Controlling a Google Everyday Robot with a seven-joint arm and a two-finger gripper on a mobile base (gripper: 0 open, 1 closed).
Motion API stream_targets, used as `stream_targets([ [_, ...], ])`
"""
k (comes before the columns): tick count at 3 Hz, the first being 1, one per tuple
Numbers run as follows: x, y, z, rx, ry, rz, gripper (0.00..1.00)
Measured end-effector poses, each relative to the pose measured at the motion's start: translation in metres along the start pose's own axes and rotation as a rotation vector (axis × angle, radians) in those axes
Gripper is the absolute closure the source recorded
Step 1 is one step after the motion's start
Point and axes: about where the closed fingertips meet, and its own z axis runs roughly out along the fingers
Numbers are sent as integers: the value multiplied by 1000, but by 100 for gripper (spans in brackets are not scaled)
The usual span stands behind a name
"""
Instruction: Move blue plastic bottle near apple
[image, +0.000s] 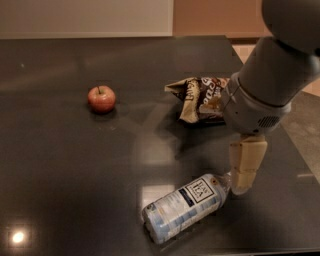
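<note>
The blue plastic bottle (184, 208) lies on its side at the front of the dark table (70, 170), with its cap end pointing up and right. The small red apple (101, 98) sits far off at the left middle of the table. My gripper (241, 186) hangs down from the grey arm at the right, and its beige tip is right at the bottle's cap end. The cap itself is hidden behind the gripper. I cannot tell whether they touch.
A brown-and-tan snack bag (197, 97) lies behind the bottle, partly covered by my arm (265, 90). The table's right edge (300, 150) runs close beside the gripper, with floor beyond. A wall stands behind the table.
</note>
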Motion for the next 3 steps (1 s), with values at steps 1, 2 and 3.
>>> stream_targets([
  [1,-19,18,25,-73,-8,-86,0],
  [2,-30,36,40,-124,-5,-156,0],
  [3,-39,54,47,-162,-18,-210,0],
])
